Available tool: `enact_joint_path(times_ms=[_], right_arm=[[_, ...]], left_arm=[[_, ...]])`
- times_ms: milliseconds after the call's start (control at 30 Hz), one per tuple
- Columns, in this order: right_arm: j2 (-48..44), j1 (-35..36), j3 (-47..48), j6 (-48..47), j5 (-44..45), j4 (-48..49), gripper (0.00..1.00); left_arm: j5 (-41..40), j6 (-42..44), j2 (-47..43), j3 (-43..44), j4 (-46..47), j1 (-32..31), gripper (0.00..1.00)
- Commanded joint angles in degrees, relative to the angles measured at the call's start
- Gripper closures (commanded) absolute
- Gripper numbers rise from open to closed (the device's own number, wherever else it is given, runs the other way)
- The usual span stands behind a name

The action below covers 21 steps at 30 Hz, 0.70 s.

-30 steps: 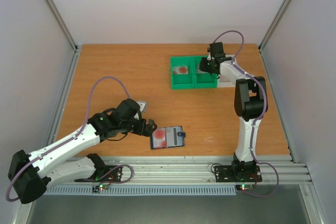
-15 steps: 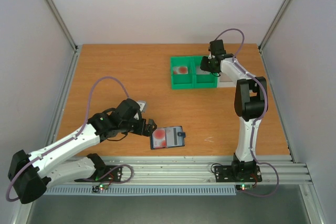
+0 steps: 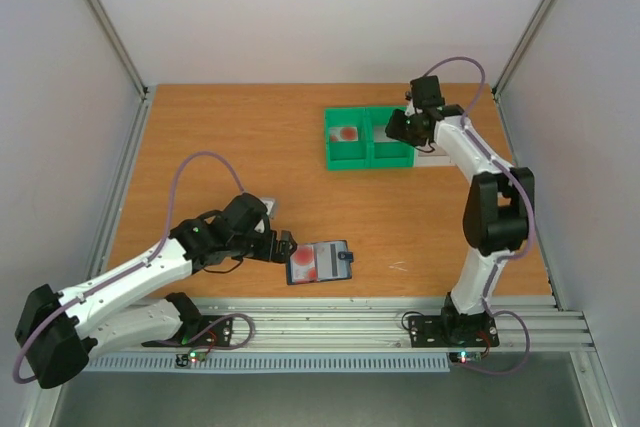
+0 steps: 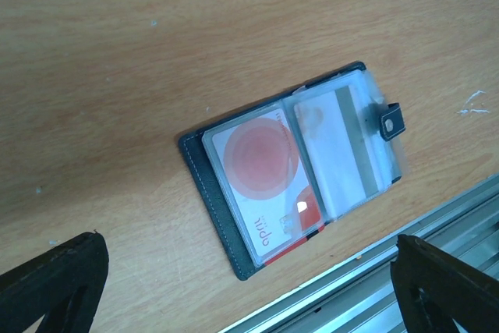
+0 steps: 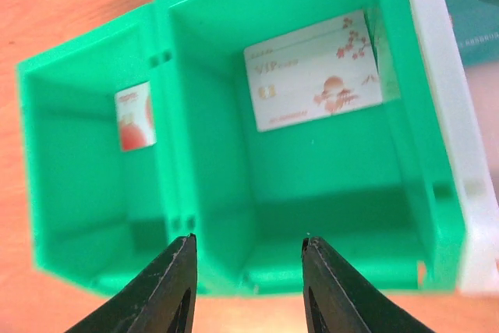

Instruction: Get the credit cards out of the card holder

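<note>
Right arm's elbow has swung out toward the right wall and its fingers have parted. The left arm has crept a touch closer to the wallet, and the right hand has risen a little.

Nearest us, the left hand (image 3: pixel 283 246) hangs just left of the card holder (image 4: pixel 292 173). Its fingers are spread fully wide with nothing between them, which we read as lining up for the next pick. The card holder lies opened flat on the counter (image 3: pixel 250 147) near the front rail, sleeves up, so its cards can be reached from above. Two are left in it: a red-and-white card (image 4: pixel 261 181) in one clear sleeve, and a pale striped card (image 4: pixel 343 154) in the sleeve by the snap tab.

Far back, the right hand (image 5: pixel 248 241) hovers above the green two-compartment bin (image 5: pixel 204 169), fingers partly apart and empty. Below it a white VIP card (image 5: pixel 316 72) rests in the compartment next to the white bin (image 5: pixel 437 91). A red-spot card (image 5: pixel 134 117) sits in the other compartment. We judge this hand has just let a card go there, with two more to pull.
</note>
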Motion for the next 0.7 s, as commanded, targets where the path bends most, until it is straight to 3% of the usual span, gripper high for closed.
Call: enact_joint_path(times_ms=[0, 333, 667], right_arm=[[-9.0, 1.6, -5.5, 3.2, -3.6, -1.8, 0.62], [-26.9, 6.8, -20.0, 7.4, -7.9, -3.7, 0.62], [-37.1, 17.5, -34.9, 12.1, -9.2, -1.7, 0.62]], left_arm=[[1.7, -3.1, 0.9, -2.1, 4.3, -0.1, 0.01], [7.2, -8.4, 2.6, -6.4, 15.1, -0.1, 0.17], [6.6, -12.5, 6.9, -9.2, 22.0, 0.0, 0.29]])
